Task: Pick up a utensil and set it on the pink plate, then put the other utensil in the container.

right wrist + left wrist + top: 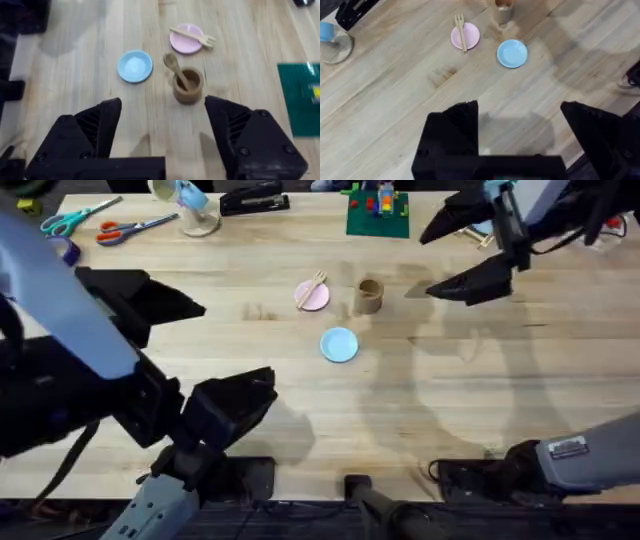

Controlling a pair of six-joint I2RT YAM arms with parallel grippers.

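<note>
1. While both arms hung raised above the table, we saw the left gripper (520, 135) and the right gripper (162, 132) with fingers apart, holding nothing.
2. The slim pale wooden fork (194, 35) lay across the small round pink plate (184, 44).
3. The pale wooden spoon (176, 69) stood tilted in the brown cylindrical cup (188, 86).
4. We could read no writing.

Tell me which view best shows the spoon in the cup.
Right wrist: the spoon stands plainly in the container, bowl end up. In overhead the container hides it; left wrist cuts the container off.
</note>
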